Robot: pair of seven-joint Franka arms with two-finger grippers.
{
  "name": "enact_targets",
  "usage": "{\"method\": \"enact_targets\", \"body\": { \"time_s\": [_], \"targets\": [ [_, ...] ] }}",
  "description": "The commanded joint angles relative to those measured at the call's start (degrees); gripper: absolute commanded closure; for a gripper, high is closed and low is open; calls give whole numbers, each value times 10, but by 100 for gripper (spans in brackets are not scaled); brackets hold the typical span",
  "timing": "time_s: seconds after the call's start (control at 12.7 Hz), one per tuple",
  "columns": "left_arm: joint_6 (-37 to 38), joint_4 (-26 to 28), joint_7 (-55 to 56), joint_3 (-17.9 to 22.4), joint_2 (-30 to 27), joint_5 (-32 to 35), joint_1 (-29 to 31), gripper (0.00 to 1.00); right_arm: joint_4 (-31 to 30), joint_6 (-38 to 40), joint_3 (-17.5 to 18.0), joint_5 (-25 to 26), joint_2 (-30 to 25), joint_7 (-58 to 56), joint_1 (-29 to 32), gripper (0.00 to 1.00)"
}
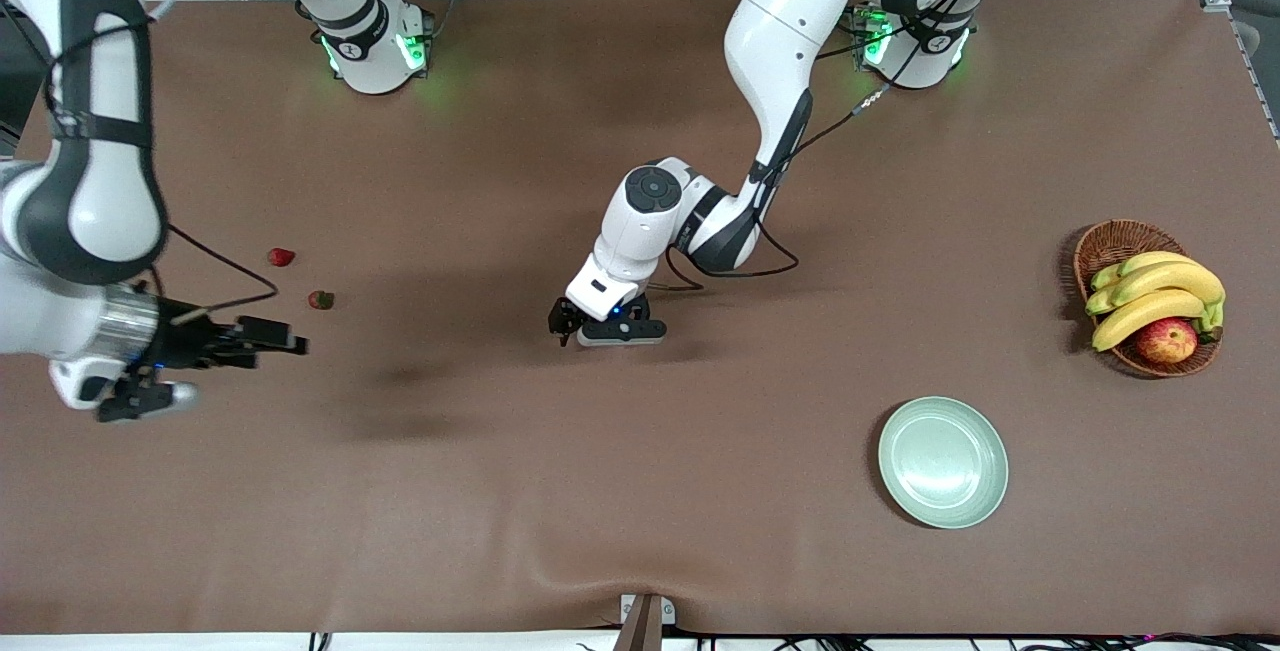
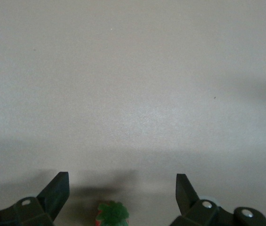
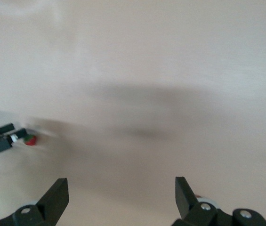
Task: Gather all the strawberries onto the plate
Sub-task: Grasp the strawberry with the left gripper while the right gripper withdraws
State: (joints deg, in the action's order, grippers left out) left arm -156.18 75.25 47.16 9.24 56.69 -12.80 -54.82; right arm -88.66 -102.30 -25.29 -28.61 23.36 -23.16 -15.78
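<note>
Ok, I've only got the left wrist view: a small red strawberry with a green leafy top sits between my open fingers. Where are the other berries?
Observer: Two lie toward the right arm's end of the table. They are the farther small red strawberry and the nearer small red strawberry, which lie apart from each other.
Operator: Anything in the plate yet?
Observer: No. The round pale mint-green plate holds no berries. It lies toward the left arm's end, nearer the front camera than the brown wicker basket.
Operator: And the right arm?
Observer: The right gripper is open and holds nothing. It is over bare table close to those two berries.
</note>
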Motion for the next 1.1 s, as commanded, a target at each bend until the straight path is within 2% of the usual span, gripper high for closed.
{"method": "enact_targets", "body": {
  "time_s": [0.0,0.08,0.24,0.31,0.39,0.63,0.94,1.02],
  "targets": [
    [2,-19,-6,7,18,34,-6,0,0,24,24,91,-46,14,34,0],
    [2,-17,-6,7,18,35,-12,0,5,40,43,127,-59,42,53,0],
    [4,-15,-6,6,16,44,-19,0,29,81,114,219,-82,104,95,0],
    [5,-14,-6,6,16,48,-21,0,37,103,146,251,-94,125,113,0],
    [6,-14,-6,5,16,50,-21,0,41,120,167,260,-106,136,129,0],
    [6,-12,-6,5,16,51,-22,0,48,145,172,261,-141,137,133,0],
    [6,-12,-6,4,17,50,-22,0,98,245,172,255,-155,167,131,0],
    [7,-12,-2,3,18,48,-22,11,99,270,173,252,-161,212,131,0]
  ]
}}
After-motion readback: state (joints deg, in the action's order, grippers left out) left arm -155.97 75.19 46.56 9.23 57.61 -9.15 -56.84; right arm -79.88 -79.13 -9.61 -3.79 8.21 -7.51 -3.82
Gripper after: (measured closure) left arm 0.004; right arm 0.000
